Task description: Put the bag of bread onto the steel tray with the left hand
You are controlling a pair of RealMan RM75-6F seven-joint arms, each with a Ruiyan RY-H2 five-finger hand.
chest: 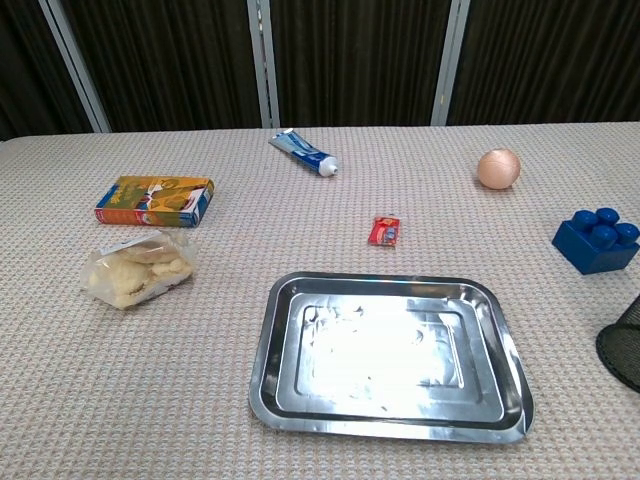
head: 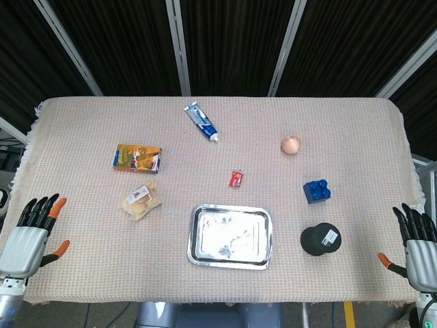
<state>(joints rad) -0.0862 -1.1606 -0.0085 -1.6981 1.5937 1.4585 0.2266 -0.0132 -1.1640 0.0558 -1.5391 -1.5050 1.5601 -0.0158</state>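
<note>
The clear bag of bread lies on the tablecloth, left of the steel tray, which holds nothing. My left hand hovers at the table's front left corner, fingers spread and holding nothing, well left of the bag. My right hand sits at the front right corner, fingers also spread and apart from everything. Neither hand shows in the chest view.
An orange box lies just behind the bag. A toothpaste tube, a small red packet, an egg, a blue brick and a black cylinder are spread across the table.
</note>
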